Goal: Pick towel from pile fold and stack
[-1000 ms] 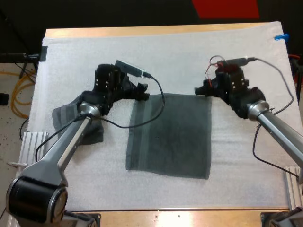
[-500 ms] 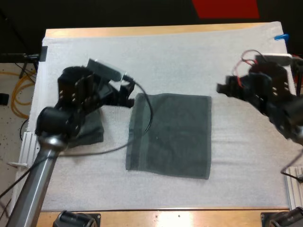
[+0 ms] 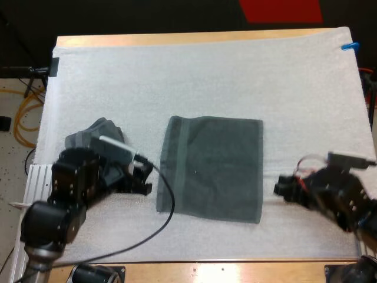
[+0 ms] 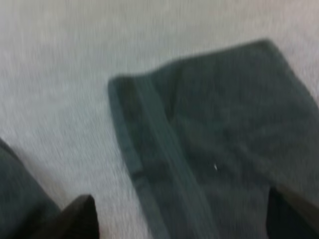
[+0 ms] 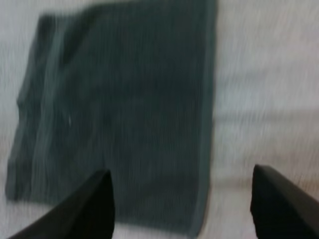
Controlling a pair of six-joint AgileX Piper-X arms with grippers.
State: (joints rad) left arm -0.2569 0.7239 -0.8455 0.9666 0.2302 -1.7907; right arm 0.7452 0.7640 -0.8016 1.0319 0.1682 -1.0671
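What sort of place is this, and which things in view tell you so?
Probably a robotics lab or test bench: a left gripper and right gripper, both open, flank a flat towel on a white mat over a wooden table, with a crumpled towel near the left gripper.

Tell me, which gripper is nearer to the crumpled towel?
Left. The left gripper sits between the crumpled towel and the flat towel; the right gripper is on the flat towel's other side.
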